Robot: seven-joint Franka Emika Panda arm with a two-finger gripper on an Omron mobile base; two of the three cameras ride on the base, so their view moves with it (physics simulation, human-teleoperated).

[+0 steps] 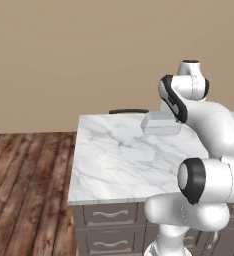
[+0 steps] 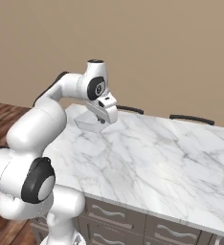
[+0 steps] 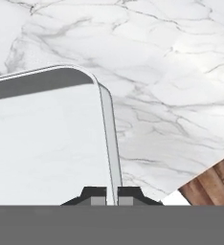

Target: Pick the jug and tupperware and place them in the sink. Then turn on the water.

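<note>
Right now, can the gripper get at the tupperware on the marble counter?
Yes, it looks so: the gripper is already closed on the tupperware, its fingertips pinching the rim wall in the hand view. In the right base view nothing else on the marble counter stands beside it.

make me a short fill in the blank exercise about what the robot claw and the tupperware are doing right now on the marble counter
1. The claw is shut on the thin ____ of the tupperware.
2. Beneath the tupperware lies a white ____ counter.
3. Beyond the counter's edge, the floor is made of ____ planks.
4. The cabinets below the counter have ____ with curved handles.

Missing words: wall; marble; wooden; drawers
</note>
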